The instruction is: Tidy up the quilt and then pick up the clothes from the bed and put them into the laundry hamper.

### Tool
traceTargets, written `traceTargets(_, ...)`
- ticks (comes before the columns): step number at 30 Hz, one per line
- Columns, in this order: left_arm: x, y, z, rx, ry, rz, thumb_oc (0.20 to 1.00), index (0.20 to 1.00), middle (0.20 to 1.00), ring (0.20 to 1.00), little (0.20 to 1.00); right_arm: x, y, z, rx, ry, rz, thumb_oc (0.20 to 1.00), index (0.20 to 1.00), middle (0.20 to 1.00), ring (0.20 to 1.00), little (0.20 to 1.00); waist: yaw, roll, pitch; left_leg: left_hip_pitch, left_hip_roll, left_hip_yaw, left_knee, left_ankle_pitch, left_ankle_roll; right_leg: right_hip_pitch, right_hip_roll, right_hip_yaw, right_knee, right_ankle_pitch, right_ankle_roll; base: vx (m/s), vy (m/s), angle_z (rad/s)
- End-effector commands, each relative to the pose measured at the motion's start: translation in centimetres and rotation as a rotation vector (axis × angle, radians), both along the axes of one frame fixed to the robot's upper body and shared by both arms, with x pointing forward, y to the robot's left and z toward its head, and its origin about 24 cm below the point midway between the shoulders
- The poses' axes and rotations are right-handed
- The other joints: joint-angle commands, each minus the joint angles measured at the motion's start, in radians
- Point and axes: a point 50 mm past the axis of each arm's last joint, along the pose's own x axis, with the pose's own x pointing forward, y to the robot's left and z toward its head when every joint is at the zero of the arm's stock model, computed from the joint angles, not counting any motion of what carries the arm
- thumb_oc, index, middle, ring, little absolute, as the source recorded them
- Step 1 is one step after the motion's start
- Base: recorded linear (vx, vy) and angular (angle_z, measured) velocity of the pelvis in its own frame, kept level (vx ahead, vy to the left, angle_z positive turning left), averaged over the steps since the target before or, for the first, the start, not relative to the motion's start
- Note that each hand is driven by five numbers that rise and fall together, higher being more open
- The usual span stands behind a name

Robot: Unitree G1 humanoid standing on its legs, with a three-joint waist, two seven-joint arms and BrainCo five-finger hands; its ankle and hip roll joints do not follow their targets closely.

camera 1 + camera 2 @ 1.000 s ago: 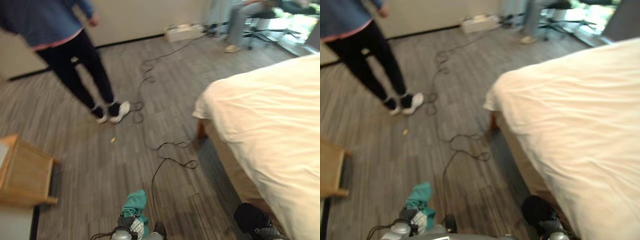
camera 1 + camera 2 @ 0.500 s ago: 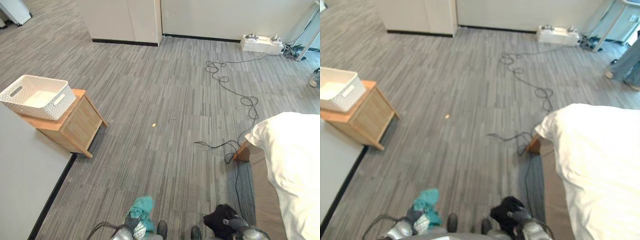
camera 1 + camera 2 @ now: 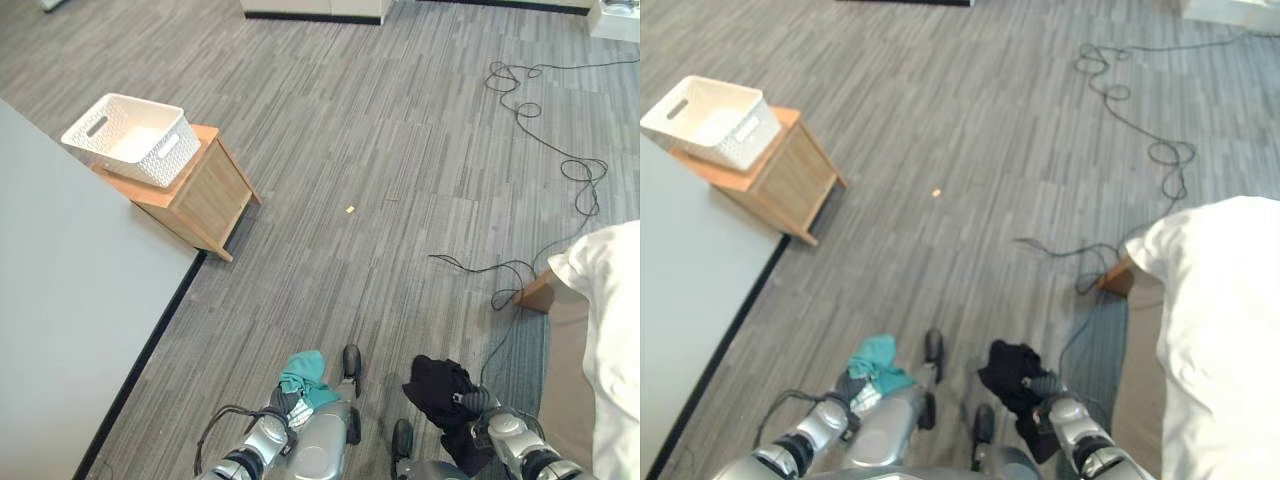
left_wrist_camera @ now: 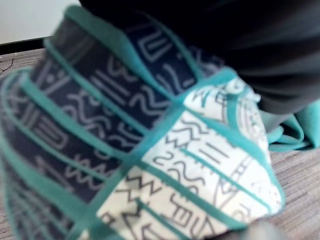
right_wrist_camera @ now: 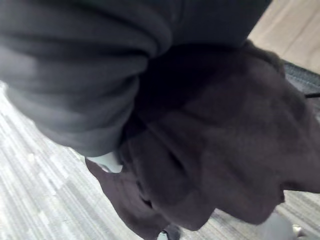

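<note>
the left hand [image 3: 278, 418] is low at the robot's front, with a bunched teal garment [image 3: 304, 373] of soft cloth spilling from it; close up, the cloth shows a patchwork of navy and white panels printed with squiggles and edged in teal bands [image 4: 165, 165]. the fabric hides the fingers, so i cannot tell how far they are closed. the right hand [image 3: 487, 427] carries a crumpled black garment [image 3: 437, 385], matte and thickly folded [image 5: 210, 150], which also covers its fingers, so their state cannot be told either. the white perforated plastic laundry basket [image 3: 132, 139], rectangular with slot handles, sits on a small light wooden cabinet [image 3: 205, 199], well away from both hands. the floor [image 3: 380, 150] between is grey striped carpet planks. on the far side from the cabinet, a smooth white quilt [image 3: 1225, 320] drapes over the bed corner.
</note>
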Motion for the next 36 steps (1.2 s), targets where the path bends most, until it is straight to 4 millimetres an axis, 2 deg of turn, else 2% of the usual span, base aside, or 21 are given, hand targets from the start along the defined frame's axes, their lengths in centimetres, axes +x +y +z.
traceTargets(1, -1.4, -0.4, -0.7, 0.032, 0.032, -0.041, 0.200, 0.200, 0.200, 0.200, 0.200, -0.2, 0.8, -0.1, -0.005, -0.033, 0.026, 0.200, 0.200, 0.200, 0.200, 0.200, 0.022, -0.098, -0.067, -0.055, -0.044, 0.013, 0.183, -0.065, 0.083, 0.145, -0.052, -0.036, 0.201, -0.203, 0.183, 0.62, 0.034, -0.12)
traceTargets(3, -1.5, -0.1, -0.7, 0.056, 0.045, -0.071, 0.200, 0.200, 0.200, 0.200, 0.200, -0.4, 1.1, -0.2, -0.003, -0.032, 0.034, 0.200, 0.200, 0.200, 0.200, 0.200, -0.001, -0.119, -0.062, -0.004, -0.062, 0.008, 0.189, -0.115, 0.108, 0.058, -0.073, -0.039, 0.445, -0.067, 0.274, 0.66, 0.102, -0.13)
traceTargets(4, -1.1, 0.1, -0.5, 0.073, 0.029, -0.076, 0.200, 0.200, 0.200, 0.200, 0.200, 0.4, 1.1, 0.2, 0.006, -0.057, 0.023, 0.200, 0.200, 0.200, 0.200, 0.200, -0.043, -0.080, -0.041, 0.096, -0.051, -0.016, 0.161, -0.142, 0.123, -0.086, -0.058, -0.024, 0.689, 0.042, 0.302, 0.51, 0.105, 0.02)
traceTargets(7, -0.1, 0.1, 0.0, 0.088, -0.005, -0.097, 0.200, 0.200, 0.200, 0.200, 0.200, 0.8, 1.2, 0.4, 0.005, -0.073, 0.022, 0.200, 0.200, 0.200, 0.200, 0.200, -0.094, -0.028, -0.020, 0.210, -0.032, -0.053, 0.098, -0.155, 0.123, -0.186, -0.063, -0.045, 0.747, -0.008, 0.270, 0.53, 0.096, 0.51)
traceTargets(10, 1.7, -0.8, 0.9, 0.088, -0.069, -0.148, 0.200, 0.200, 0.200, 0.200, 0.200, 0.9, 1.4, 0.6, 0.018, -0.101, 0.014, 0.200, 0.200, 0.200, 0.200, 0.200, -0.166, 0.001, -0.002, 0.336, -0.035, -0.113, 0.047, -0.192, 0.104, -0.289, -0.066, -0.044, 0.559, -0.071, 0.219, 0.53, -0.043, 0.72)
traceTargets(13, 4.0, -2.0, 2.2, 0.076, -0.144, -0.213, 0.200, 0.200, 0.200, 0.200, 0.200, 0.9, 0.8, 0.7, 0.017, -0.099, -0.020, 0.200, 0.200, 0.200, 0.200, 0.200, -0.228, 0.000, -0.017, 0.462, -0.037, -0.185, 0.011, -0.282, 0.053, -0.361, -0.130, 0.046, 0.082, 0.039, 0.243, 0.74, -0.197, 0.88)
traceTargets(17, 3.2, -2.4, 1.6, 0.060, -0.123, -0.204, 0.200, 0.200, 0.200, 0.200, 0.200, 0.0, 0.8, 0.2, 0.009, -0.062, -0.002, 0.200, 0.200, 0.200, 0.200, 0.200, -0.252, 0.003, -0.038, 0.554, -0.010, -0.217, 0.063, -0.369, 0.032, -0.386, -0.129, 0.055, 0.129, 0.074, 0.261, 0.64, -0.213, 0.83)
traceTargets(18, 2.7, -2.0, 1.3, 0.072, -0.104, -0.192, 0.200, 0.200, 0.200, 0.200, 0.200, -0.2, 0.4, 0.1, -0.008, -0.045, -0.001, 0.200, 0.200, 0.200, 0.200, 0.200, -0.249, -0.002, -0.053, 0.560, 0.000, -0.235, 0.132, -0.357, 0.023, -0.383, -0.119, 0.062, 0.161, 0.088, 0.246, 0.60, -0.313, 0.64)
traceTargets(19, 1.2, -2.1, 0.5, 0.053, -0.058, -0.175, 0.200, 0.200, 0.200, 0.200, 0.200, -1.0, -0.5, -0.2, -0.042, -0.002, 0.016, 0.200, 0.200, 0.200, 0.200, 0.200, -0.242, 0.015, -0.063, 0.471, 0.046, -0.218, 0.422, -0.247, 0.006, -0.323, -0.104, 0.051, 0.165, 0.080, 0.199, 0.59, -0.314, 0.57)
traceTargets(21, 1.2, -2.1, 0.5, 0.054, -0.058, -0.175, 0.200, 0.200, 0.200, 0.200, 0.200, -1.0, -0.4, -0.2, -0.042, -0.002, 0.016, 0.200, 0.200, 0.200, 0.200, 0.200, -0.243, 0.013, -0.067, 0.465, 0.043, -0.220, 0.423, -0.245, 0.006, -0.327, -0.106, 0.051, 0.164, 0.082, 0.199, 0.26, -0.230, 0.59)
traceTargets(22, 0.6, -1.6, 0.2, 0.051, -0.047, -0.142, 0.200, 0.200, 0.200, 0.200, 0.200, -1.1, -0.8, -0.2, -0.064, 0.007, 0.036, 0.200, 0.200, 0.200, 0.200, 0.200, -0.197, -0.007, -0.033, 0.260, 0.080, -0.193, 0.780, -0.121, 0.030, -0.243, -0.122, -0.004, 0.146, 0.071, 0.139, 0.21, -0.280, 0.41)
traceTargets(23, 0.6, -1.6, 0.2, 0.051, -0.047, -0.142, 0.200, 0.200, 0.200, 0.200, 0.200, -1.1, -0.8, -0.2, -0.064, 0.007, 0.036, 0.200, 0.200, 0.200, 0.200, 0.200, -0.198, -0.007, -0.034, 0.259, 0.080, -0.194, 0.780, -0.121, 0.030, -0.244, -0.122, -0.004, 0.146, 0.071, 0.139, 0.68, -0.583, 0.24)
traceTargets(24, 0.8, -1.0, 0.4, 0.065, -0.060, -0.107, 0.200, 0.200, 0.200, 0.200, 0.200, 0.8, -0.6, 0.7, -0.078, -0.030, 0.074, 0.200, 0.200, 0.200, 0.200, 0.200, -0.114, -0.031, -0.007, 0.096, 0.116, -0.096, 0.874, -0.162, 0.032, -0.099, -0.142, -0.076, 0.072, 0.018, 0.121, 0.47, -0.304, 0.24)
traceTargets(25, 0.8, -1.0, 0.4, 0.065, -0.060, -0.107, 0.200, 0.200, 0.200, 0.200, 0.200, 0.8, -0.6, 0.7, -0.077, -0.031, 0.074, 0.200, 0.200, 0.200, 0.200, 0.200, -0.115, -0.034, -0.008, 0.094, 0.113, -0.096, 0.871, -0.159, 0.032, -0.101, -0.145, -0.077, 0.071, 0.020, 0.121, 0.88, -0.308, 0.83)
traceTargets(26, 0.0, -0.8, 0.0, 0.069, -0.039, -0.087, 0.200, 0.200, 0.200, 0.200, 0.200, 1.1, -0.2, 0.7, -0.075, -0.035, 0.097, 0.200, 0.200, 0.200, 0.200, 0.200, -0.087, -0.025, -0.021, 0.058, 0.108, -0.018, 0.716, -0.188, 0.026, -0.017, -0.148, -0.111, 0.029, -0.023, 0.136, 0.40, -0.006, 1.12)
traceTargets(30, -1.1, -0.4, -0.5, 0.065, -0.003, -0.067, 0.200, 0.200, 0.200, 0.200, 0.200, 0.9, 0.1, 0.5, -0.072, -0.024, 0.108, 0.200, 0.200, 0.200, 0.200, 0.200, -0.055, -0.020, -0.045, 0.062, 0.058, 0.062, 0.460, -0.186, 0.045, 0.059, -0.145, -0.133, 0.004, -0.061, 0.158, 0.55, 0.055, 0.45)
traceTargets(31, -1.9, 0.0, -0.9, 0.073, 0.026, -0.046, 0.200, 0.200, 0.200, 0.200, 0.200, 0.3, 0.5, 0.2, -0.031, -0.026, 0.061, 0.200, 0.200, 0.200, 0.200, 0.200, -0.044, -0.002, -0.076, 0.059, 0.086, 0.222, 0.243, -0.108, 0.006, 0.138, -0.102, -0.181, 0.000, -0.134, 0.167, 0.66, 0.067, 0.03)
traceTargets(32, -2.2, 0.3, -1.0, 0.085, 0.037, -0.038, 0.200, 0.200, 0.200, 0.200, 0.200, -0.1, 0.6, -0.1, -0.019, -0.019, 0.034, 0.200, 0.200, 0.200, 0.200, 0.200, -0.045, -0.013, -0.082, 0.070, 0.093, 0.303, 0.171, -0.090, 0.002, 0.165, -0.105, -0.210, 0.007, -0.161, 0.174, 0.92, 0.109, 0.31)
traceTargets(34, -2.9, 0.6, -1.3, 0.086, 0.069, -0.016, 0.200, 0.200, 0.200, 0.200, 0.200, -0.5, 1.1, -0.4, -0.002, -0.004, 0.034, 0.200, 0.200, 0.200, 0.200, 0.200, -0.046, -0.019, -0.104, 0.115, 0.081, 0.332, 0.107, -0.091, 0.026, 0.184, -0.095, -0.230, 0.028, -0.168, 0.187, 0.56, 0.086, 0.71)
traceTargets(35, -4.0, 1.3, -1.7, 0.095, 0.109, 0.020, 0.200, 0.200, 0.200, 0.200, 0.200, -1.1, 2.1, -0.9, 0.020, 0.020, 0.037, 0.200, 0.200, 0.200, 0.200, 0.200, -0.021, -0.048, -0.126, 0.124, 0.020, 0.271, 0.111, -0.109, 0.079, 0.167, -0.115, -0.242, 0.142, -0.130, 0.219, 0.84, 0.152, 0.87)
traceTargets(36, -5.0, 2.1, -1.9, 0.116, 0.150, 0.026, 0.200, 0.200, 0.200, 0.200, 0.200, -2.0, 2.3, -1.3, 0.033, 0.040, 0.017, 0.200, 0.200, 0.200, 0.200, 0.200, -0.028, -0.076, -0.127, 0.174, -0.038, 0.226, 0.089, -0.152, 0.117, 0.084, -0.135, -0.248, 0.404, -0.027, 0.313, 1.02, 0.190, 1.61)
